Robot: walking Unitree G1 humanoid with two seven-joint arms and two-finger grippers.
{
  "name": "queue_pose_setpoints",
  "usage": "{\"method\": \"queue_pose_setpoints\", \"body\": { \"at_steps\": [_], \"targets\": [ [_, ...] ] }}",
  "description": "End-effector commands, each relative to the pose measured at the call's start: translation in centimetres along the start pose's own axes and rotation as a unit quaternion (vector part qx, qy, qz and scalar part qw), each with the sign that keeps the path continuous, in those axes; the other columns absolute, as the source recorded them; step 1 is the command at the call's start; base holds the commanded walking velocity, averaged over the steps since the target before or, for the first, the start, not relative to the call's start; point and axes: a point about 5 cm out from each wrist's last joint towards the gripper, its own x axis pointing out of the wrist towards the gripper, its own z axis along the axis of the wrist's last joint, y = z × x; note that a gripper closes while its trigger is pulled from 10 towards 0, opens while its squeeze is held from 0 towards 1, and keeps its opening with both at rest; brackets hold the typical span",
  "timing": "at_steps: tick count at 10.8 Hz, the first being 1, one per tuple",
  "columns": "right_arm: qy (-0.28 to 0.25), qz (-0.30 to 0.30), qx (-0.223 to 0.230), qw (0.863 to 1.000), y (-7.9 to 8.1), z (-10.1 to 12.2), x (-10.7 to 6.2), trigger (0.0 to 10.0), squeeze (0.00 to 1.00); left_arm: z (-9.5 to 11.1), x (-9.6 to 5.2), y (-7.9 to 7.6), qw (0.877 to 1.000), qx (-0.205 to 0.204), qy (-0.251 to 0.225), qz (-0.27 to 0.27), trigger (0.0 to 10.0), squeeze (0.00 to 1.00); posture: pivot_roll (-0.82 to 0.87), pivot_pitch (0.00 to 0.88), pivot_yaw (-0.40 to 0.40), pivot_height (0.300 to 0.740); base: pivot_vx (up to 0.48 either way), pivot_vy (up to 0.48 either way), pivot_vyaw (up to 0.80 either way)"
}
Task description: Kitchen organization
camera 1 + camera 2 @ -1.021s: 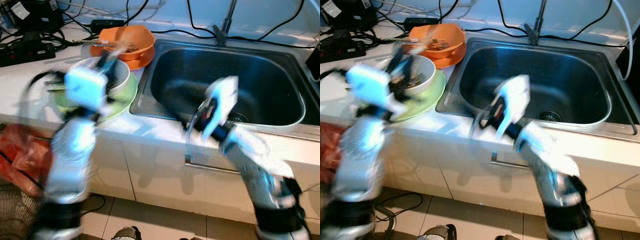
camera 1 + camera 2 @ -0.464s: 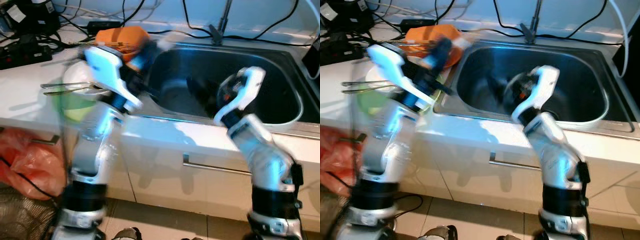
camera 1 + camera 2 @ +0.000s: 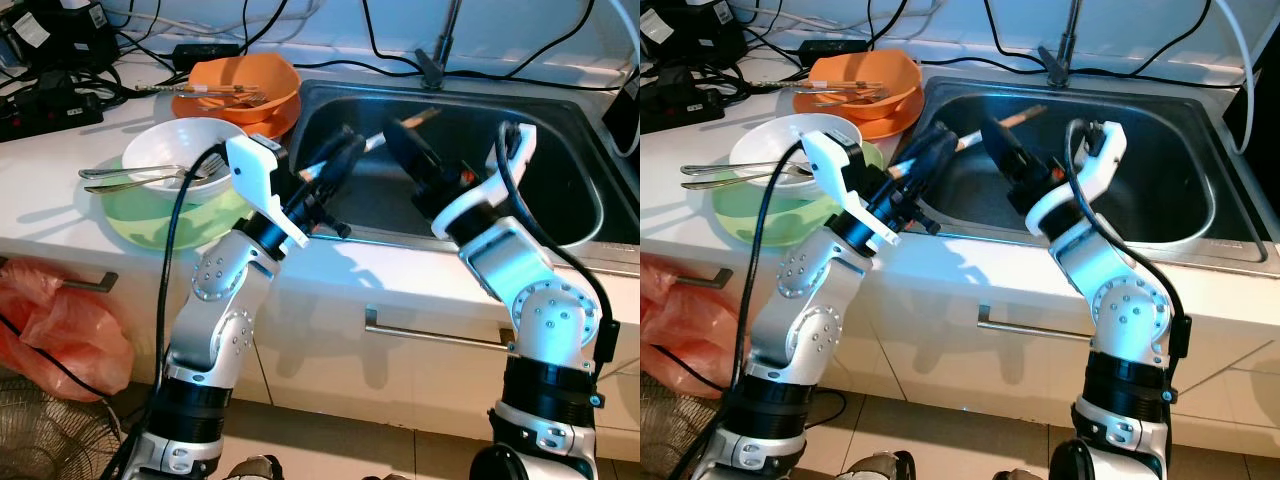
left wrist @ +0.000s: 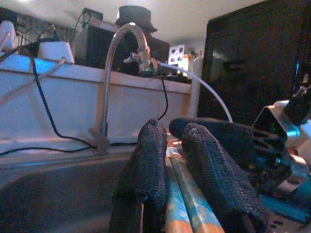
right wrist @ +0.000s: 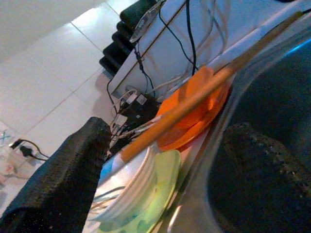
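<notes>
Now | left hand (image 3: pixel 335 165) clamps chopsticks (image 3: pixel 400 125) over sink (image 3: pixel 560 245) rim | right hand (image 3: pixel 405 150) open

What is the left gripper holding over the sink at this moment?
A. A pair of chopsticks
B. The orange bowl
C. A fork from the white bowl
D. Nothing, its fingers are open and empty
A. The left gripper is shut on a pair of chopsticks, whose tips stick out over the sink; the left wrist view shows the two sticks pinched between its fingers.
</notes>
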Motion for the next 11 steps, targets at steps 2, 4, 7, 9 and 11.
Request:
{"method": "queue_pose_setpoints", "body": {
  "at_steps": [2, 4, 7, 9, 11],
  "targets": [
    [0.002, 0.005, 0.012, 1.0, 0.4, 0.4, 0.1, 10.0, 0.0, -0.6, -0.4, 0.0, 1.0, 0.004, 0.013, -0.004, 0.0, 0.0, 0.02, 0.107, 0.02, 0.74, 0.0, 0.0, 0.0],
    [0.005, 0.002, 0.015, 1.0, 0.4, 0.3, 0.2, 10.0, 0.0, -0.5, -0.3, -0.4, 1.0, -0.007, 0.011, -0.016, 0.0, 0.0, 0.02, 0.107, 0.019, 0.74, 0.0, 0.0, 0.0],
    [0.005, 0.003, 0.043, 0.999, 0.7, 0.1, 0.9, 10.0, 0.0, -0.5, -0.5, -1.5, 0.999, -0.025, 0.008, -0.034, 0.0, 0.0, 0.02, 0.109, 0.011, 0.74, 0.0, 0.0, 0.0],
    [0.007, 0.002, 0.058, 0.998, 0.7, -0.2, 1.2, 10.0, 0.0, -0.7, -0.5, -1.7, 0.999, -0.029, 0.009, -0.036, 0.0, 0.0, 0.02, 0.11, 0.006, 0.74, 0.0, 0.0, 0.0],
    [-0.001, 0.0, 0.095, 0.995, 0.4, 0.0, 1.5, 0.0, 0.0, -0.7, -0.5, -1.6, 0.999, -0.028, 0.01, -0.032, 0.0, 0.0, 0.02, 0.114, 0.002, 0.74, 0.0, 0.0, 0.0]
  ]
}}
